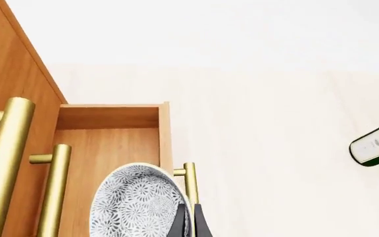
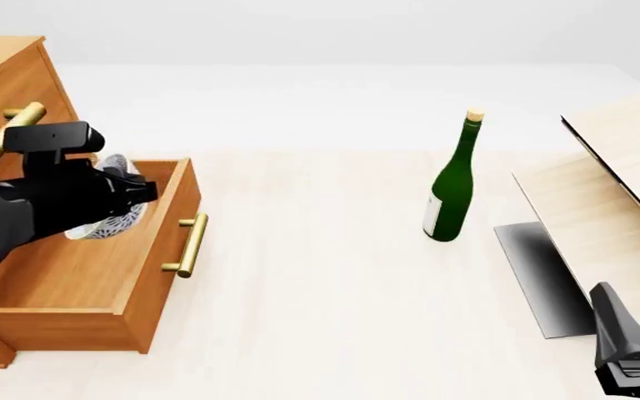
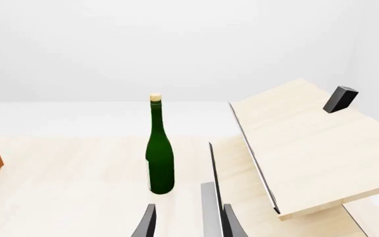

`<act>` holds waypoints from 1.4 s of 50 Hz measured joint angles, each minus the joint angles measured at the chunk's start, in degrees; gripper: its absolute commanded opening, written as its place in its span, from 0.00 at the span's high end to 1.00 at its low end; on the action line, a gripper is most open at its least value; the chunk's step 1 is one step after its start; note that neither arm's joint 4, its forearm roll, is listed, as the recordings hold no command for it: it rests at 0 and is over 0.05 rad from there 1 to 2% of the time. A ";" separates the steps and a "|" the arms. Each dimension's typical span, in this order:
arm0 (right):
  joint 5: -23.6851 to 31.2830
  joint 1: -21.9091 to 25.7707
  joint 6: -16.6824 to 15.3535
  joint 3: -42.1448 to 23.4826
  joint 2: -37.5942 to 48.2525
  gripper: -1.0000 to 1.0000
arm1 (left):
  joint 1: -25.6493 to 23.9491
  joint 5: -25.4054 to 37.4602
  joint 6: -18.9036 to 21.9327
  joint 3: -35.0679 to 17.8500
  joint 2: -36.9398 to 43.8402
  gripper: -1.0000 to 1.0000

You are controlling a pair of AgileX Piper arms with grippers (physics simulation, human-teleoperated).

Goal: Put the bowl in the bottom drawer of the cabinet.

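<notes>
The speckled white bowl is tipped on its side over the open bottom drawer. My left gripper is shut on its rim. From the front, the bowl peeks out behind the black left gripper, above the pulled-out bottom drawer of the orange-brown cabinet. Whether the bowl touches the drawer floor is hidden. My right gripper stands open and holds nothing, low at the front right, far from the cabinet.
A green wine bottle stands upright mid-table, right of the drawer. Pale wood boards lean at the right over a dark grey panel. The drawer's brass handle juts toward the table's middle. Two upper brass handles run beside the bowl.
</notes>
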 measured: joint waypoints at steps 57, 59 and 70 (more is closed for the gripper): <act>0.00 0.00 0.00 0.00 0.00 0.00 | 3.71 -2.09 -1.03 6.27 -0.44 1.00; 0.00 0.00 0.00 0.00 0.00 0.00 | 3.80 -2.27 -1.02 6.38 -0.20 1.00; 0.00 0.00 0.00 0.00 -0.01 0.00 | 4.67 -2.62 -0.42 6.60 1.33 1.00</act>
